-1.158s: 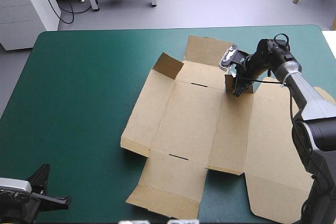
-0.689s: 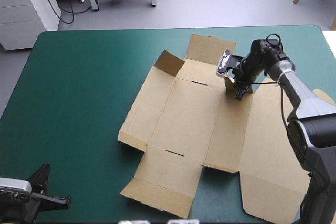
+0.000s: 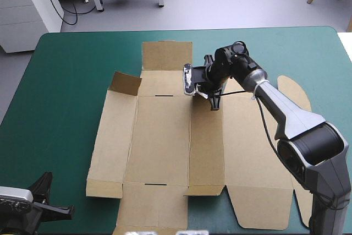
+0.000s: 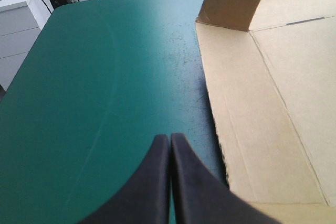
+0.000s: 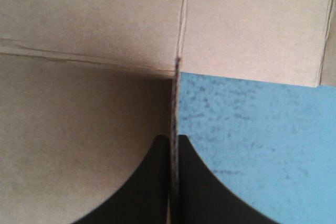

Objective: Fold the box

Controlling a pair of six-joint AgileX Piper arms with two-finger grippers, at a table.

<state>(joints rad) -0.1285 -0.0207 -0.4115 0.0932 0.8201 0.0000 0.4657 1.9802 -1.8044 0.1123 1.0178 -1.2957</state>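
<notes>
The box [image 3: 159,136] is pinched edge-on at its far side by the right gripper [image 5: 174,139]; the closed, empty left gripper [image 4: 170,138] is parked farther off.

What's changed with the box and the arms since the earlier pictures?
The right gripper, shut on a far-edge flap of the box, dragged it leftward and turned it square with the edges of the table. Unchanged: the raised far-left corner flap and the left gripper, shut at the near left corner.
</notes>
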